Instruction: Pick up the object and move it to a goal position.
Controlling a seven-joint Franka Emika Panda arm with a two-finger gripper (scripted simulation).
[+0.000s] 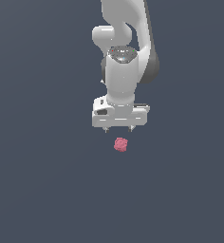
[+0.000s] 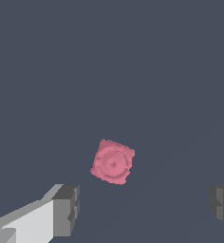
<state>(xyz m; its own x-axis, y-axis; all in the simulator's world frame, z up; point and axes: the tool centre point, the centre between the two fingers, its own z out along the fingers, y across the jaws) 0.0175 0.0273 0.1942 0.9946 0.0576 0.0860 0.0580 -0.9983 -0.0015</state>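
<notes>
The object (image 1: 121, 144) is a tiny pinkish-red lumpy blob, roughly cube-shaped, lying on the dark grey floor. In the wrist view the object (image 2: 113, 162) shows a round mark on its top face. My white gripper (image 1: 118, 129) hangs just above it, with the blob slightly toward the exterior view's right of the midline. The jaws are wide open and empty. In the wrist view the gripper (image 2: 144, 209) shows two dark fingertips (image 2: 66, 209) far apart, and the blob lies ahead of the gap between them, not touching either.
The plain dark grey floor (image 1: 47, 190) surrounds the blob. The white arm (image 1: 126, 42) rises above the gripper. No goal marker shows.
</notes>
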